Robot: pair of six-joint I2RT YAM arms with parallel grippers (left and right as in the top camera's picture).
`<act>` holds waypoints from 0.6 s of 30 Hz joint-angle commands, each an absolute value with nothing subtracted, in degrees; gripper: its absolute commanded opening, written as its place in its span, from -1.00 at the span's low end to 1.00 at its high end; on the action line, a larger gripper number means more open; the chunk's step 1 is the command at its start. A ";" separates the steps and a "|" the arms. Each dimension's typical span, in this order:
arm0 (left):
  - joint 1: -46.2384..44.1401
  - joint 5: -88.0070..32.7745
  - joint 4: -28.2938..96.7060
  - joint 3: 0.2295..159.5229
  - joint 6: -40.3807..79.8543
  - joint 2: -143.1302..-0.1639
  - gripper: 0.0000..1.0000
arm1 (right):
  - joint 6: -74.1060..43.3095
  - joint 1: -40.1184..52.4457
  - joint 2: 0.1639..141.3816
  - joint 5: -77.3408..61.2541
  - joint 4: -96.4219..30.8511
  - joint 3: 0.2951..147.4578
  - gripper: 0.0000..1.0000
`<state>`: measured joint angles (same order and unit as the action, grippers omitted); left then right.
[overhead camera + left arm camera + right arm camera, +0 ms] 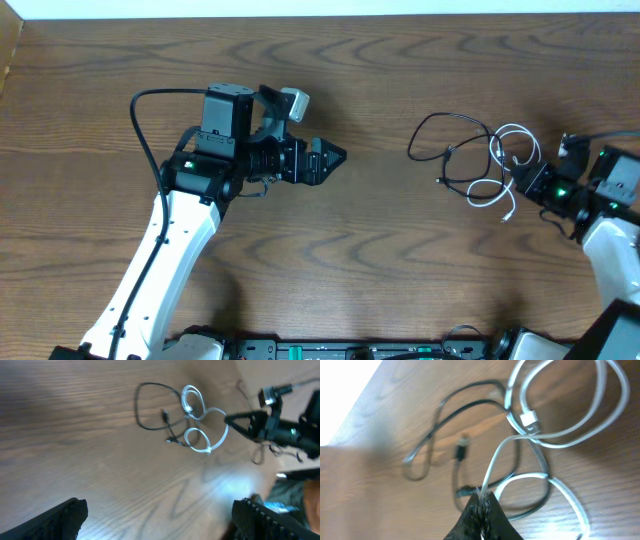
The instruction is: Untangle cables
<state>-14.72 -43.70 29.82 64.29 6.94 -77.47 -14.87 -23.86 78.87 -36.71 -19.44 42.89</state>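
Right gripper (482, 505) pinched tight on one strand of the white cable (490, 467), fingertips pressed together around it. Just past the tips the strand bends up into the white loops. A white USB plug (531, 420) lies against those loops. The black cable (459, 465) runs under and through the white one, crossing it in several spots, so the two are tangled. Its small plug (463, 442) points away from the gripper, and its big loop trails off to the far side. Both cables sit in a bunch at the right side of the wooden table (380, 260). Left gripper (328, 160) is well apart from them near table centre, pointing toward the bunch. It holds nothing, its fingers (65, 517) spread wide.
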 commanded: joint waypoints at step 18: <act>-23.11 -56.51 19.33 64.29 0.86 -91.77 0.96 | -15.75 -6.70 74.56 -25.56 -55.33 76.95 -0.98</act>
<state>-20.97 -54.81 21.37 64.29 2.68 -88.95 -15.90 -8.47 75.50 -30.63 -53.01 72.18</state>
